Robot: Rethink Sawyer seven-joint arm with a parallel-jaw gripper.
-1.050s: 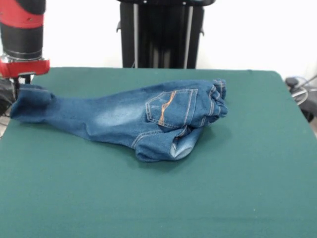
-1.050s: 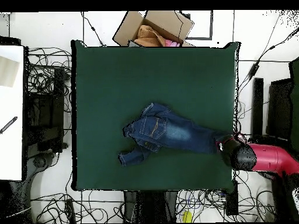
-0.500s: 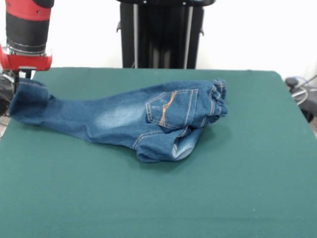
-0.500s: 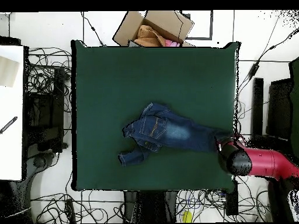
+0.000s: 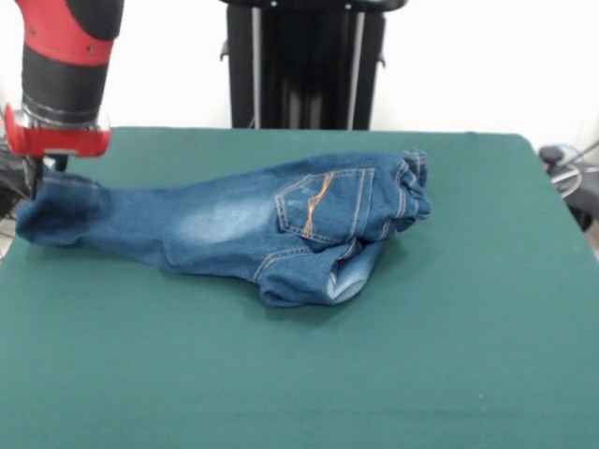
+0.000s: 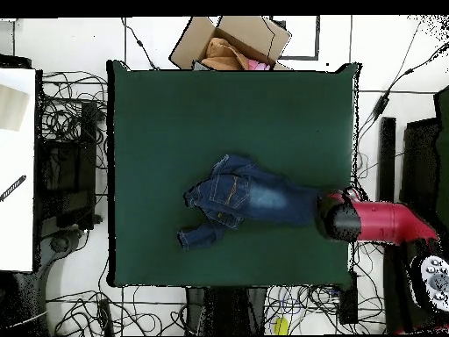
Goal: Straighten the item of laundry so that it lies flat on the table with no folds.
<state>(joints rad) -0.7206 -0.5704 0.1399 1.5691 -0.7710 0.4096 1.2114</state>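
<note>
Red arm (image 5: 64, 70) low, hand (image 5: 37, 173) at the jeans' leg end

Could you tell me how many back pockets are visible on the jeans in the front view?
1: a back pocket with orange stitching, facing up near the bunched waist end of the jeans. A second pocket may be hidden in the folds beneath.

The green table (image 5: 449, 355) lies bare all round the jeans (image 5: 243, 229); only the red arm (image 6: 386, 224) blocks their leg end.
</note>
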